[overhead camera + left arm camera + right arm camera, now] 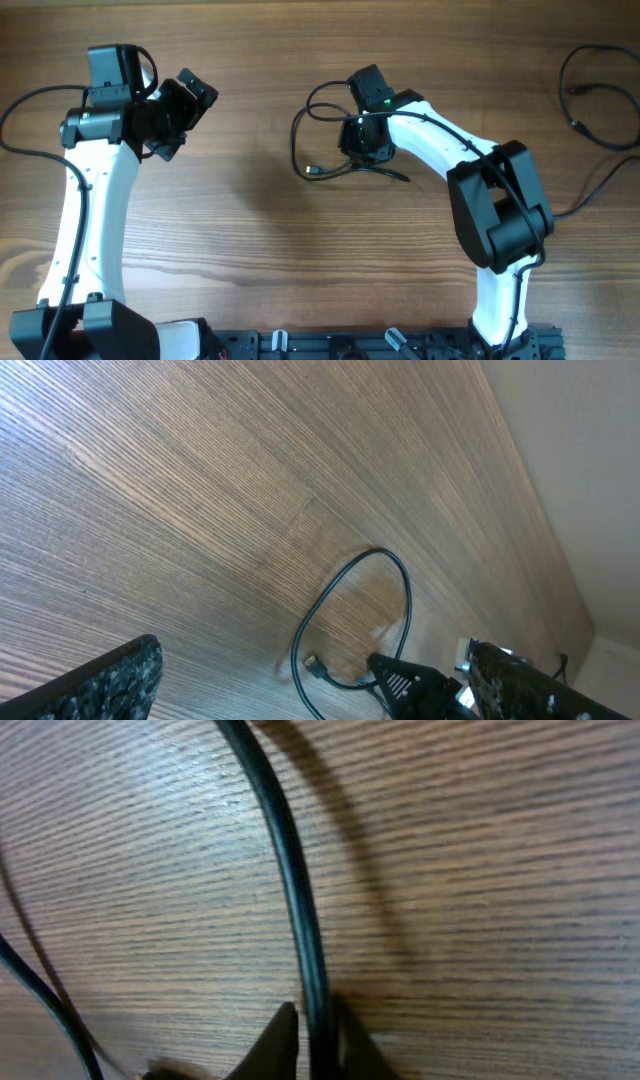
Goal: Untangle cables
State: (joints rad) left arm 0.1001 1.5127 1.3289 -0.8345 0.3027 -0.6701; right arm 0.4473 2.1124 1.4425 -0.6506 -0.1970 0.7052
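Note:
A thin black cable (300,135) lies in loose loops on the wooden table at centre, with a small plug end (312,171). My right gripper (362,150) is down on this cable and shut on a strand of it, which runs up between the fingertips in the right wrist view (290,880). My left gripper (178,118) is open and empty at the far left, well apart from the cable. The left wrist view shows the cable loop (345,585), its plug (313,662) and the right gripper beside it.
A second thin black cable (600,95) lies in loops at the table's far right edge. The arm bases stand along the front edge. Bare wood (250,210) lies between the two arms.

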